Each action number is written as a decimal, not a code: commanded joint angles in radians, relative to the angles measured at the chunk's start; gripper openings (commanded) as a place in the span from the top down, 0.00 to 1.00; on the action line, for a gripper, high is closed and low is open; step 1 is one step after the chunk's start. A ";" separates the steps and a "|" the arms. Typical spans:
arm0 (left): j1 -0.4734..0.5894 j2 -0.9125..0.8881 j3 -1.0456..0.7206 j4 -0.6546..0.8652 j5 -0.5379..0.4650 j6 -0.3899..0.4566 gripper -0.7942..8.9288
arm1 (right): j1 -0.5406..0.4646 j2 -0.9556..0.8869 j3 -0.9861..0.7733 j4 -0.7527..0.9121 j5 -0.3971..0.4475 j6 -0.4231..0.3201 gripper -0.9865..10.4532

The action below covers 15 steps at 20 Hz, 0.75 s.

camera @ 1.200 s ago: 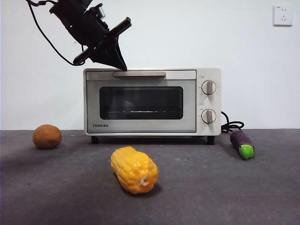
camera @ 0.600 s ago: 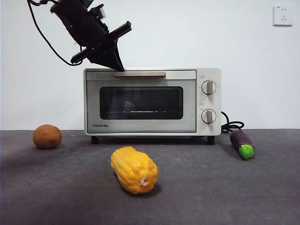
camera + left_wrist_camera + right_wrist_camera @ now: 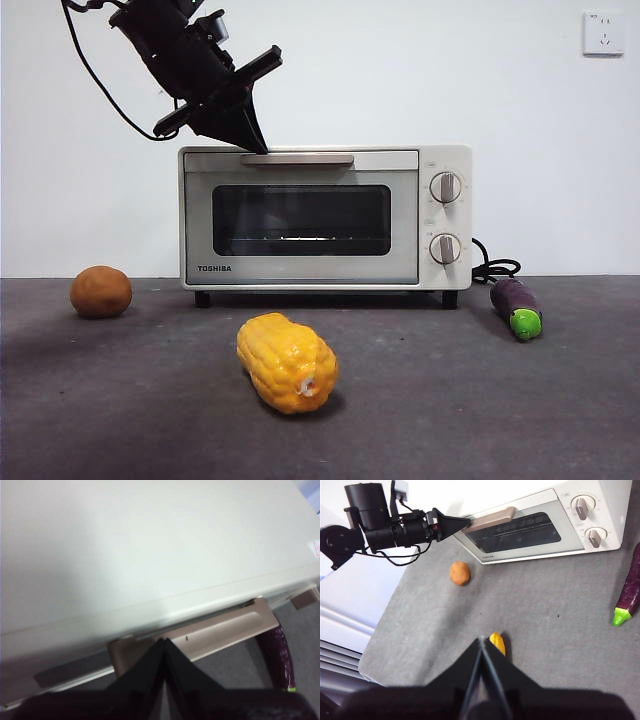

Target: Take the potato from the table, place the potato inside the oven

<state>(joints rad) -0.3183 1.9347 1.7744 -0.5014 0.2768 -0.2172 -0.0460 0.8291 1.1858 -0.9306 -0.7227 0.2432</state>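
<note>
The cream-white oven point(image 3: 325, 216) stands at the back of the table with its glass door closed. My left gripper point(image 3: 258, 148) hangs shut at the left end of the bar handle point(image 3: 297, 158), its tip point(image 3: 164, 641) touching the handle point(image 3: 220, 630) from above. The reddish-brown potato point(image 3: 100, 292) lies on the table point(image 3: 480, 400) left of the oven, and shows as a small lump point(image 3: 460, 573) in the right wrist view. My right gripper point(image 3: 481, 639) is shut and empty, high over the table's front, above the corn point(image 3: 498, 643).
A yellow corn cob point(image 3: 287, 362) lies at the front middle. A purple eggplant point(image 3: 517, 306) with a green tip rests right of the oven, beside the black power cord point(image 3: 494, 268). A wall socket point(image 3: 603, 32) sits top right.
The left arm has shifted very slightly down at the handle's left end. Potato, corn and eggplant have not moved.
</note>
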 commanded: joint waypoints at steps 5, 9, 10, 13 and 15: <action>-0.012 0.034 -0.022 -0.146 -0.009 0.100 0.92 | 0.000 -0.001 0.007 0.002 -0.004 -0.008 0.91; -0.022 0.034 -0.022 -0.196 -0.013 0.128 0.92 | 0.000 -0.002 0.007 0.000 -0.004 -0.008 0.91; -0.027 0.034 -0.022 -0.209 -0.018 0.137 0.92 | 0.000 -0.002 0.007 0.000 -0.004 -0.008 0.91; -0.045 0.034 -0.022 -0.253 -0.060 0.172 0.92 | 0.000 -0.002 0.007 -0.008 -0.004 -0.011 0.91; -0.064 0.034 -0.022 -0.288 -0.118 0.201 0.92 | 0.000 -0.002 0.007 -0.014 -0.004 -0.011 0.91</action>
<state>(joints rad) -0.3744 1.9080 1.7882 -0.7448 0.2237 -0.0650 -0.0460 0.8291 1.1858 -0.9466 -0.7227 0.2428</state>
